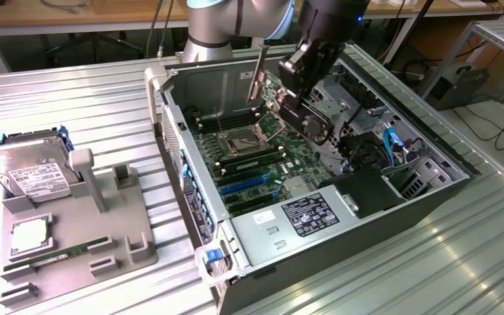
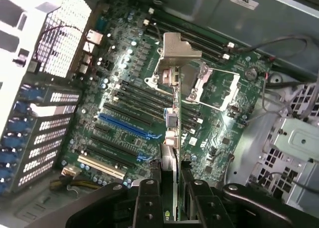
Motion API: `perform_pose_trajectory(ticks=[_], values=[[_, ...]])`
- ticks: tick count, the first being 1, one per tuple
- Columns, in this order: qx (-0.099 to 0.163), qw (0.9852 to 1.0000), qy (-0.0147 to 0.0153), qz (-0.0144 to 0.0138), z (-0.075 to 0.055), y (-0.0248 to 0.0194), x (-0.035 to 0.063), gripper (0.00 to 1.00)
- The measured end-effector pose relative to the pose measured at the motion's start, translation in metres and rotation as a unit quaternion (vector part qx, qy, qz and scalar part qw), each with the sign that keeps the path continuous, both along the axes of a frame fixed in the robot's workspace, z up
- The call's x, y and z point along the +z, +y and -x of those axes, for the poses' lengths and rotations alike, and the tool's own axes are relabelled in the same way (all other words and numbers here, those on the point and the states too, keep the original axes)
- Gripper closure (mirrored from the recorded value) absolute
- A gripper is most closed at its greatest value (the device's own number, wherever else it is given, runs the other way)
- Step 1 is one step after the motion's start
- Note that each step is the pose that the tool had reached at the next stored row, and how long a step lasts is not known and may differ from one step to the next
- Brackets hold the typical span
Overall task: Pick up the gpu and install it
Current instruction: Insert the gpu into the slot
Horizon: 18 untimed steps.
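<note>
- Currently the gripper [image 2: 173, 189] is clamping the gpu [image 2: 172, 138]. Its two dark fingers [image 2: 149, 198] are pressing on the card's flat faces, one on each side.
- In the wrist view the card is showing edge-on, running away from the fingers and ending in its silver bracket [image 2: 180, 48].
- In the exterior view the gripper [image 1: 300, 85] is hanging over the open computer case [image 1: 436, 164], with the bracket [image 1: 256, 73] standing nearly upright toward the exterior view's left.
- The gpu is hovering above the motherboard [image 2: 224, 128], over the processor socket [image 2: 214, 91] and memory slots. The long blue expansion slot [image 2: 124, 124] is lying off to one side of the card's line, so the card looks not yet seated.
- Handling, as a judgement:
  - The card is looking light and stiff, so a firm pinch on the two faces should be holding it without sag.
  - It is also looking fragile: the exposed components and the contact edge should be kept out of the pads' way.
  - The bracket end is acting as a lever, so a grip near the card's middle should be limiting twist.
  - The smooth faces may be letting it slip under sideways force.
- On the grey tray [image 1: 138, 226] outside the case, a hard drive [image 1: 29, 172] and a green memory stick [image 1: 60, 252] are sitting untouched.
</note>
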<state>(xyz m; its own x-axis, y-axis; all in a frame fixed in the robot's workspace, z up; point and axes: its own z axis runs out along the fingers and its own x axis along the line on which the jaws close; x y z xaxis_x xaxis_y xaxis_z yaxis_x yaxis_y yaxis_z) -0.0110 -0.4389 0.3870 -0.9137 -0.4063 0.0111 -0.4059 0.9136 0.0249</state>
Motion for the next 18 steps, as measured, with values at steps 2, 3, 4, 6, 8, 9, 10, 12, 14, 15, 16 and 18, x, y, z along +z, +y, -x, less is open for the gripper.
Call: perform_pose_trajectory(ticks=[2,3,4,6,8,9,10,12,14,15,16,18], values=[[0.019,0.9998,-0.0004,0.0,0.0,0.0,-0.0003,0.74],[0.029,0.9996,-0.0006,0.0,0.0,0.0,-0.0004,0.74],[0.042,0.9991,-0.0009,0.0,0.0,0.0,-0.0006,0.74],[0.063,0.998,-0.0015,0.0,0.0,0.0,-0.001,0.74],[0.082,0.9966,-0.002,0.0,0.0,0.0,-0.0013,0.74],[0.093,0.9957,-0.0023,0.0,0.0,0.0,-0.0014,0.74],[0.103,0.9947,-0.0026,0.0,0.0,0.0,-0.0016,0.74],[0.123,0.9924,-0.0031,0.0,0.0,0.0,-0.0019,0.74],[0.141,0.9899,-0.0036,0.0,0.0,0.0,-0.0022,0.74],[0.152,0.9883,-0.0039,0.0,0.0,0.0,-0.0024,0.74],[0.165,0.9862,-0.0042,0.0,0.0,0.0,-0.0026,0.74],[0.193,0.9812,-0.0049,0.0,0.0,0.0,-0.0031,0.74]])
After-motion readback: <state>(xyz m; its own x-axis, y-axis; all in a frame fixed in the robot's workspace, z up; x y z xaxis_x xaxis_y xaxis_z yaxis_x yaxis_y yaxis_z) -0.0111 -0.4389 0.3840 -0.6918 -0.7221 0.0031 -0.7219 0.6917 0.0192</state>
